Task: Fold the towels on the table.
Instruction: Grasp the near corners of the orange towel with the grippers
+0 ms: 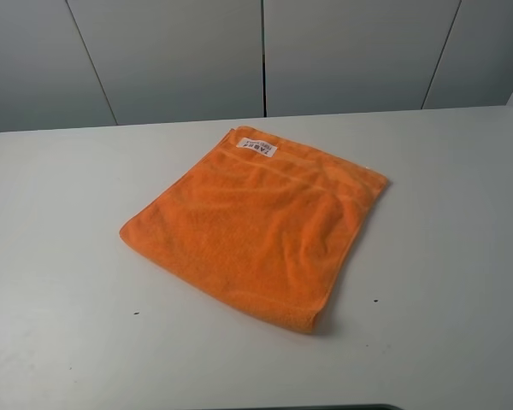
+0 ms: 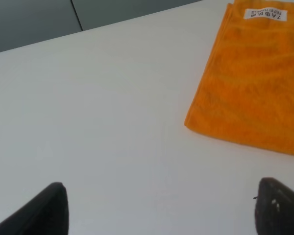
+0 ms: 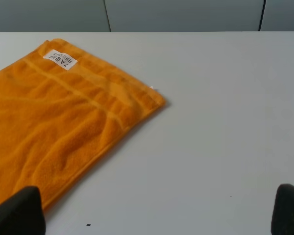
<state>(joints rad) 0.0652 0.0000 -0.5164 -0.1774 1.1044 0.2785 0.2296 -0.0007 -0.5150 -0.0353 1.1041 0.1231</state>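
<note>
1. The left gripper holds its jaws spread wide with nothing between them, off to one side of the towel and apart from it.
2. The right gripper is equally wide and empty, and one fingertip shows at the towel's edge.

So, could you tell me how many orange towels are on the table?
1: an orange towel lying flat in the middle of the table, white label at its far edge. None seems hidden.

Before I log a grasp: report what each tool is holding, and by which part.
Nothing is held. The left tool and right tool are both open above the table, and neither grips the orange towel.
</note>
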